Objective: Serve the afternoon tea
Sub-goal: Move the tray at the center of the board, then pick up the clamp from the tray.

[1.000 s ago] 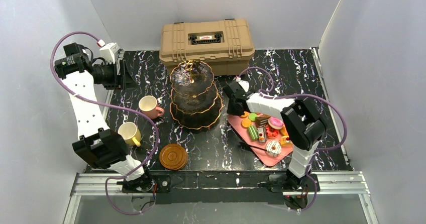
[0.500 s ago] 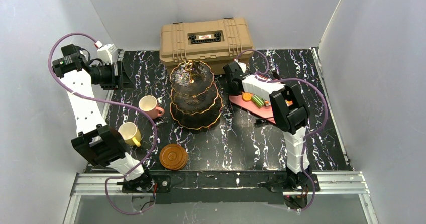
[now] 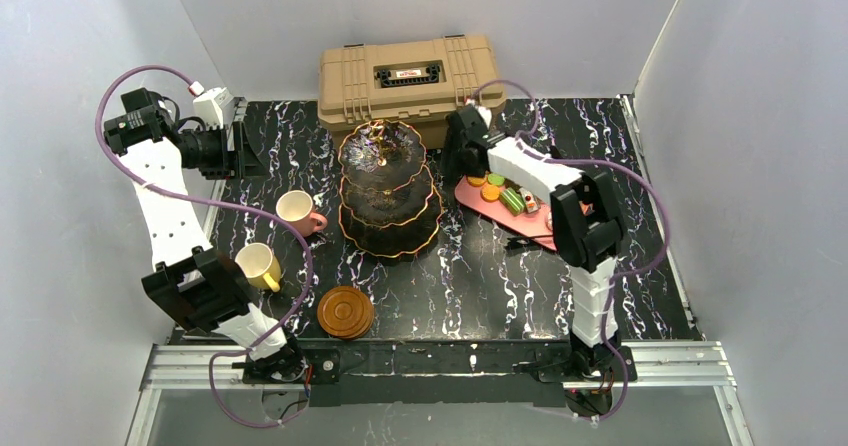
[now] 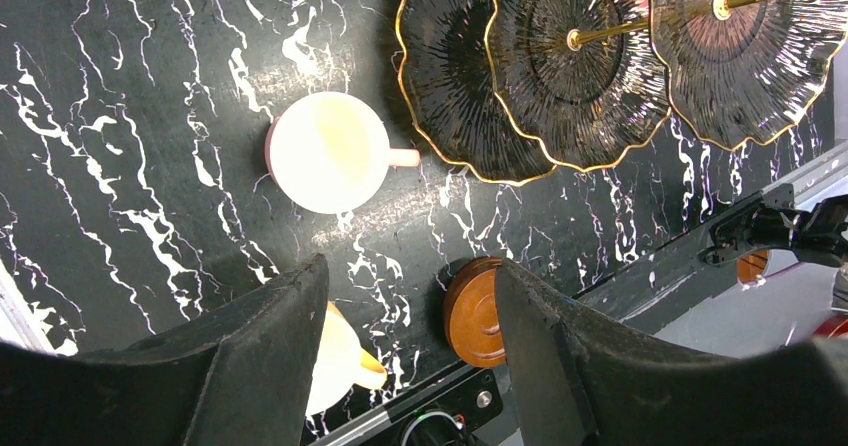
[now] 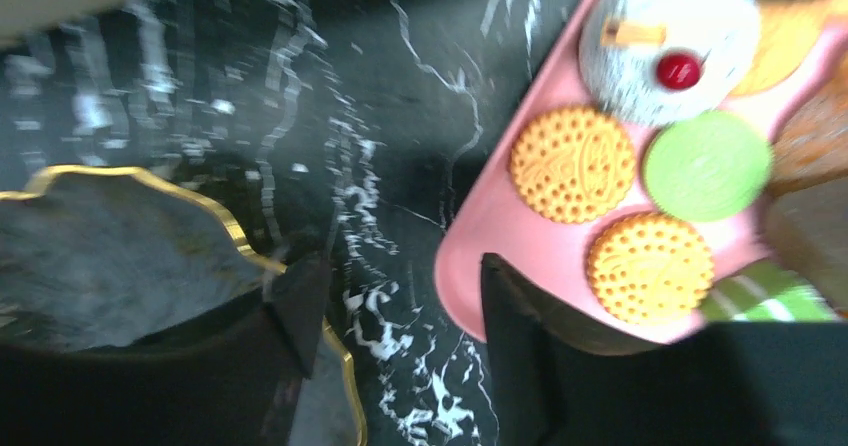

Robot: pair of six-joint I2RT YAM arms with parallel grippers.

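My right hand point(image 5: 395, 316) hangs with its fingers spread and only the black marbled tabletop point(image 5: 400, 116) between them. It sits in the gap between the three-tier stand point(image 3: 389, 188) on its left and the pink tray point(image 5: 490, 236) on its right. A rounded corner of the tray lies just beside one finger. The tan toolbox point(image 3: 412, 76) stands right behind the stand at the far edge and closes that gap from behind.

On the tray I see two orange dotted biscuits point(image 5: 572, 163), a green macaron point(image 5: 706, 164) and a white cake point(image 5: 670, 36) topped with a red cherry. The wrist view is blurred, so I may be misreading the kinds.

The stand is black, ribbed and scalloped, with gold rims and a gold centre post.

My left hand point(image 4: 405, 336) is spread too, holding nothing, raised over the far left of the tabletop. Left of the stand sits a pink cup point(image 3: 297, 209), its handle toward the stand. Nearer is a yellow cup point(image 3: 256, 263), and a round brown saucer point(image 3: 345, 311) lies by the near edge.
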